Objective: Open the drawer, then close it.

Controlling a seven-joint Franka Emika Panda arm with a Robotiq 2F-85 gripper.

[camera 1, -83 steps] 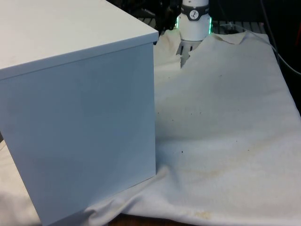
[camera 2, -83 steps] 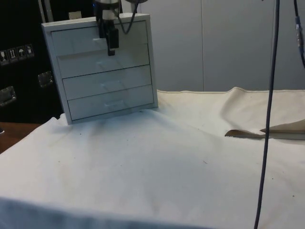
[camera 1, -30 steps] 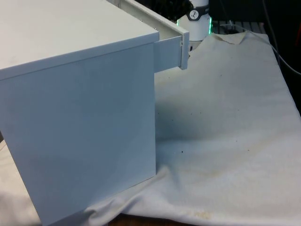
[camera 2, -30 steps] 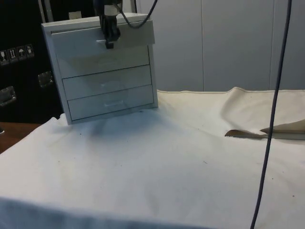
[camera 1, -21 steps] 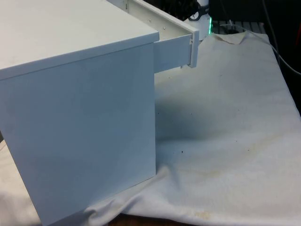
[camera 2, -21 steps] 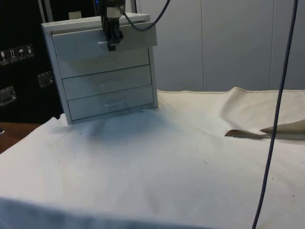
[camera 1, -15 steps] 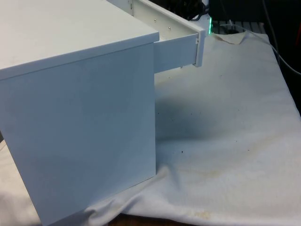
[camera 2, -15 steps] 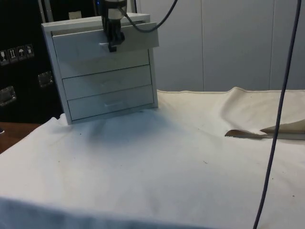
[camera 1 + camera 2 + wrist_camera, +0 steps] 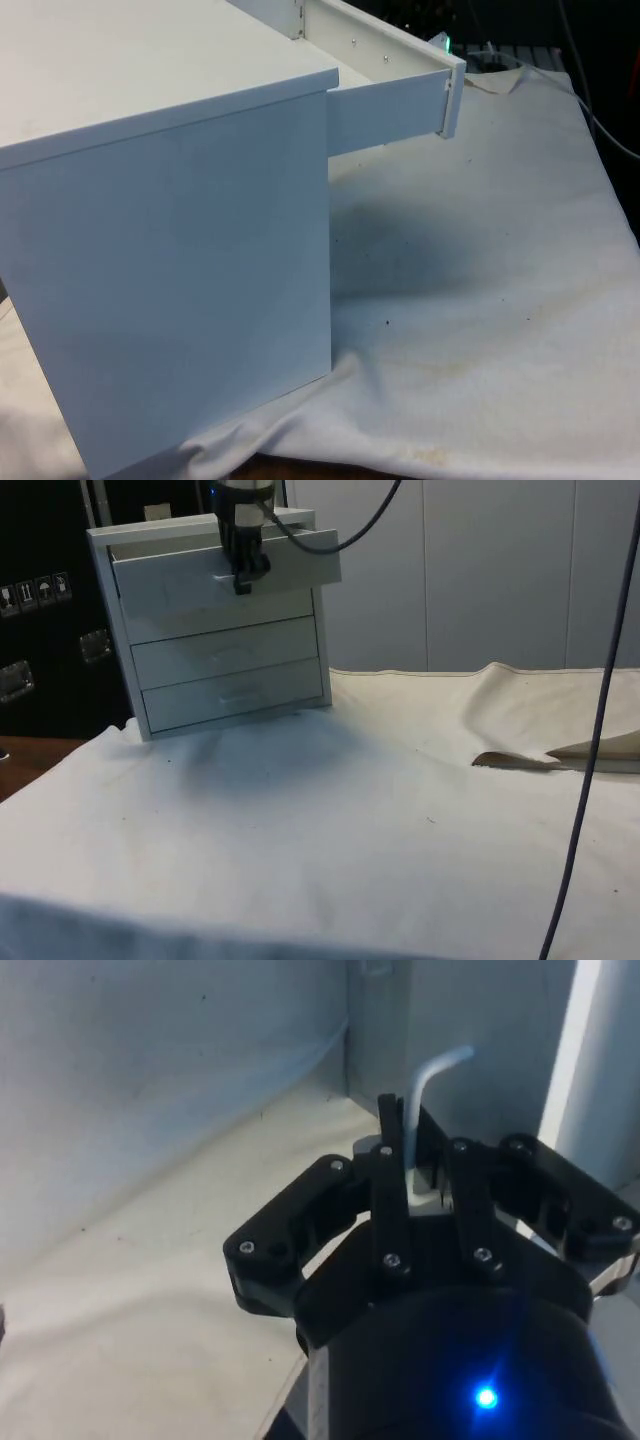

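Chest: white chest of drawers (image 9: 215,630) stands on the bench (image 9: 330,830) (white cloth over it), at the front view's left; you see its top and one plain side (image 9: 170,270) in the front view and its four drawer fronts in the side view.
Top drawer: you'll find the top drawer (image 9: 225,570) pulled partway out, its front standing clear of the three fronts below; in the front view its side panel (image 9: 385,110) juts out past the chest toward the front view's right.
Lower drawers: all three sit flush in the chest, with faint handles on their fronts.
Handle: thin pale bar handle (image 9: 425,1085) on the top drawer's front, bent at its end; it runs between the fingers in the wrist view.
Tool: black tool (image 9: 241,578) hangs from above at the top drawer's front; in the wrist view (image 9: 410,1165) the fingers (image 9: 390,1175) are a little apart around the handle with a gap to see.
Arm: comes down over the chest's top, and a dark cable trails off from it.
Cloth: wrinkled, with a few small dark specks; one folded-up corner (image 9: 560,755) lies well apart from the chest.
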